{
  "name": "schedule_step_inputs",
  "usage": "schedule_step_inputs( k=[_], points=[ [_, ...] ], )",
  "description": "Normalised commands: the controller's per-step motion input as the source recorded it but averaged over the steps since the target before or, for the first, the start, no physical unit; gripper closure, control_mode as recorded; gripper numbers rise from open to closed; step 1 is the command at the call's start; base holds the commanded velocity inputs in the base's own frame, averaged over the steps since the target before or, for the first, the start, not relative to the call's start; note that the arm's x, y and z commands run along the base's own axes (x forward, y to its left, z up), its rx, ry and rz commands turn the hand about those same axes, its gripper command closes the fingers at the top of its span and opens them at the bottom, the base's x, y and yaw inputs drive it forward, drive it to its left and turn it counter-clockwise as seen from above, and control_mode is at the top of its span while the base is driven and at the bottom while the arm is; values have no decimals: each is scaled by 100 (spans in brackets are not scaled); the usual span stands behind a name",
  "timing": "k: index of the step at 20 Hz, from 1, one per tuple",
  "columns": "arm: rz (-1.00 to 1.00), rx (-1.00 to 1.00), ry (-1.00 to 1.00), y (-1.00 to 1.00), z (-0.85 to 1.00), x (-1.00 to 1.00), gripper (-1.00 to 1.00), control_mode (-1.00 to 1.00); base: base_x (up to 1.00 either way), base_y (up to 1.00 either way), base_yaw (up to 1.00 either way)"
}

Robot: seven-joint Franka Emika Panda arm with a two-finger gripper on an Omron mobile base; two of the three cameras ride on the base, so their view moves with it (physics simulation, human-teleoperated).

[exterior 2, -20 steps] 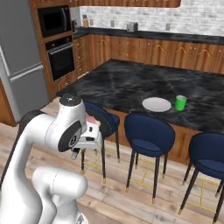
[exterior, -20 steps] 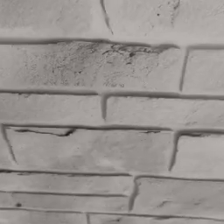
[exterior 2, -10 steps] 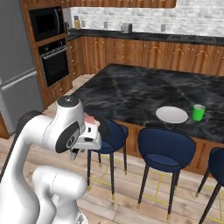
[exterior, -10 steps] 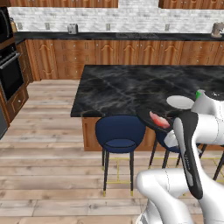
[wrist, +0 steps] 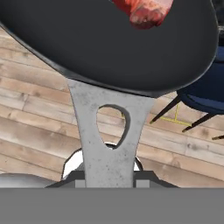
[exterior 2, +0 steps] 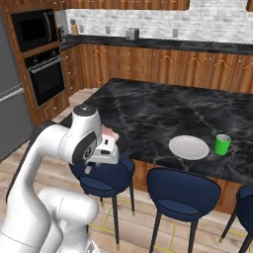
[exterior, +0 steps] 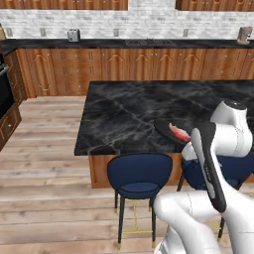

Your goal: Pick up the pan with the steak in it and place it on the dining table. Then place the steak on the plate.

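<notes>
My gripper is shut on the grey handle of the black pan, which is held up in the air. The pinkish-red steak lies inside the pan near its far side. From the left base view the pan and steak hang at the near edge of the dining table, just ahead of my arm. From the right base view the steak peeks out behind my hand. A white plate rests on the dining table near its front edge.
A green cup stands right of the plate. Blue stools line the table's near side, one under the pan. Wood floor shows below the pan handle. Wall counters with cabinets run along the back; an oven is at the left.
Both base views have shifted a great deal, so the base has driven; the dining table now sits closer and more centred. The pan stays held with the steak in it.
</notes>
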Motion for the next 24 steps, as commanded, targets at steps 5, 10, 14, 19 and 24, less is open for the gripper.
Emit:
schedule_step_inputs(
  k=[5,10,14,19,24],
  points=[
    [-9,1,10,-25,-7,100,100,-100,0,0,0],
    [-7,0,16,-41,-19,100,100,-100,0,0,0],
    [-5,0,13,-52,-26,100,100,-100,0,0,0],
    [-1,-6,3,-26,-46,75,100,-100,0,0,0],
    [0,-12,-8,0,-57,46,100,-100,0,0,0]
  ],
)
